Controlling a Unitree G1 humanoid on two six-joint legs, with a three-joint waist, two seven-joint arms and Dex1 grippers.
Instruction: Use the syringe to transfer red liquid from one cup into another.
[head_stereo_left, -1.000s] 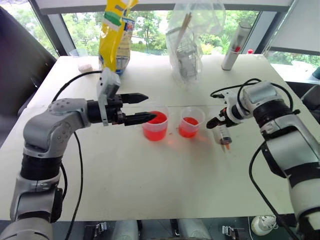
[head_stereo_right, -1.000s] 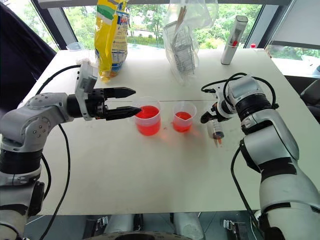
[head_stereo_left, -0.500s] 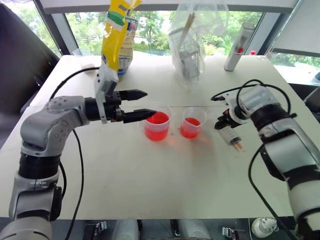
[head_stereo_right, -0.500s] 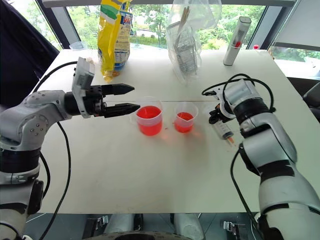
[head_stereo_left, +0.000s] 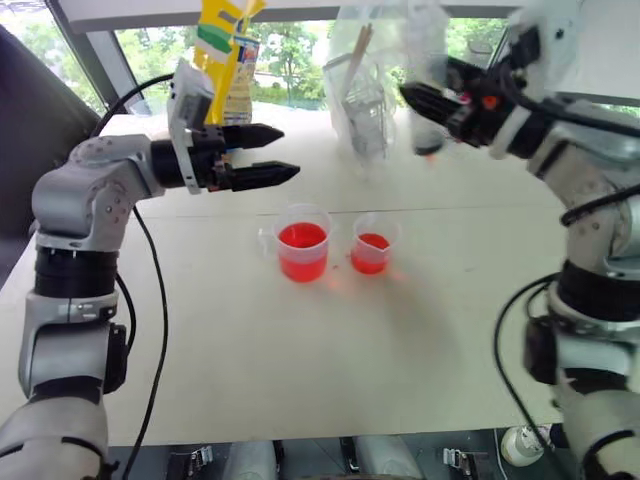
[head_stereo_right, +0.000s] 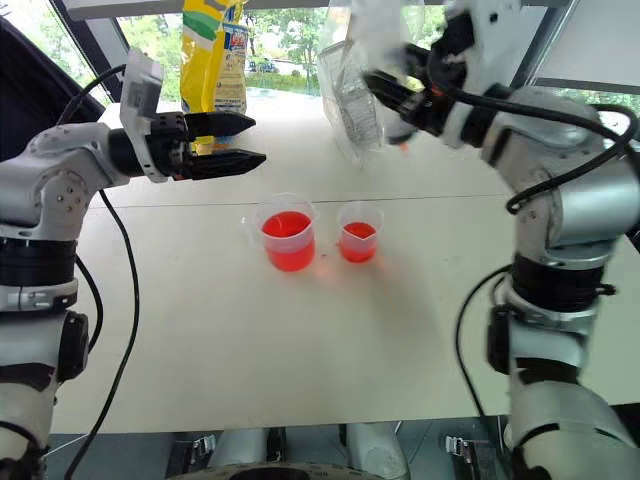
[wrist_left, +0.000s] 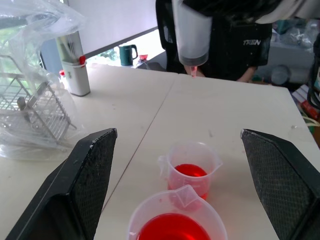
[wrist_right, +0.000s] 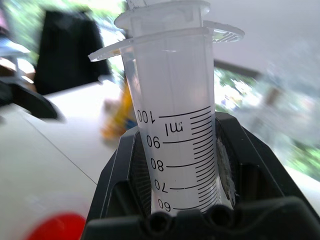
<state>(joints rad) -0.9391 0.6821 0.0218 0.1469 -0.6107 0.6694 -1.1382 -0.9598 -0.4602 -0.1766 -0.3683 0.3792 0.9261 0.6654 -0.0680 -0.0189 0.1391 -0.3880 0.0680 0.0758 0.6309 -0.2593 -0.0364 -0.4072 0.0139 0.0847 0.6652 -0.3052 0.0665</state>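
Observation:
My right gripper (head_stereo_left: 432, 103) is shut on the clear syringe (wrist_right: 175, 130), held high over the far side of the table. The syringe (wrist_left: 191, 35) hangs upright, reddish tip down, behind and above the cups. The larger handled cup (head_stereo_left: 302, 243) holds red liquid (head_stereo_left: 302, 237) at the table's middle. Just right of it stands the smaller cup (head_stereo_left: 373, 245), with a little red liquid (wrist_left: 192, 170). My left gripper (head_stereo_left: 290, 151) is open and level, above and left of the larger cup (wrist_left: 172, 225), with nothing between its fingers.
A yellow bag (head_stereo_left: 225, 50) and a clear plastic bag with a wire rack (head_stereo_left: 365, 85) stand at the table's far edge. A grey cylinder with a red mark (wrist_left: 75, 65) stands at the far right. A person in black (wrist_left: 235, 45) is beyond the table.
My right gripper shut on the syringe lying right of the cups, then lifted it high and to the left, turning it upright. My left gripper rose a little.

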